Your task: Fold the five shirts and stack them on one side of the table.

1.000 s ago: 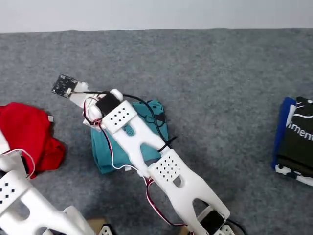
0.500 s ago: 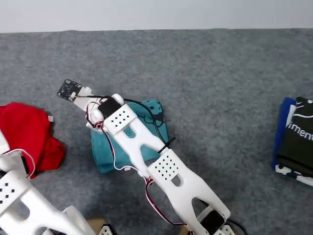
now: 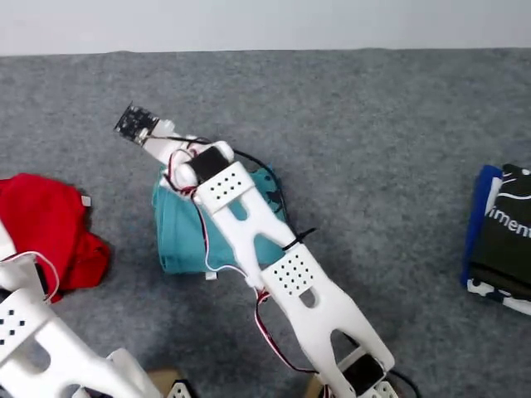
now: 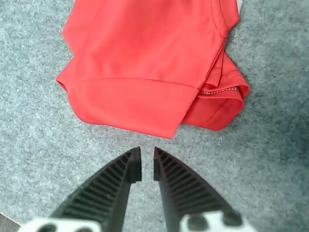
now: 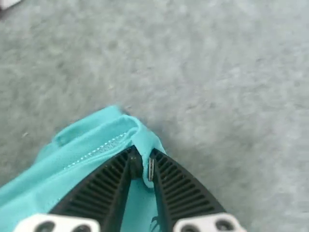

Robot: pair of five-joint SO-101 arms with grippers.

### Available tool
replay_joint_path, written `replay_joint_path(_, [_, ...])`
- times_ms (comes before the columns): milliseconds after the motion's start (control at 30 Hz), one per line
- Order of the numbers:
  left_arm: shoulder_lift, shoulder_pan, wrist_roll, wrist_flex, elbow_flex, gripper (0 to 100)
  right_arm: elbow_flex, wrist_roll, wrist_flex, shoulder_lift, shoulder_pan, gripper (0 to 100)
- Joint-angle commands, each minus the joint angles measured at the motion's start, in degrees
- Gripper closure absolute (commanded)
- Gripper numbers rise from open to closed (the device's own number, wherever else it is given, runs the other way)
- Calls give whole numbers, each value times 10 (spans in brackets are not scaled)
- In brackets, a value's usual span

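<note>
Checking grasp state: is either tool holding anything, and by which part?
Right tool pinches the teal shirt at a folded corner edge. Left tool holds nothing; the red shirt lies ahead of it.

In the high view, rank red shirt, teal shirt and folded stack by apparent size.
1. Teal shirt and red shirt: too alike to rank (arm covers part of teal).
2. Folded stack, cropped at the edge.
</note>
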Motion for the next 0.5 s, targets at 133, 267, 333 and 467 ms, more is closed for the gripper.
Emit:
replay_joint_path(133, [-12,-1,-1,-9,-2,949,-25,5,-41,-10,2,985])
replay_joint_path(267, [-12,-1,-1,-9,-2,949,-25,5,-29,-12,-5,934])
replay_joint_path(333, [-12,-1,-1,-9,-2,949,-32,4,3,-16,-7,847])
replay_joint_path(467, [-12,-1,-1,-9,-2,949,-46,-24,70,-48,-11,820])
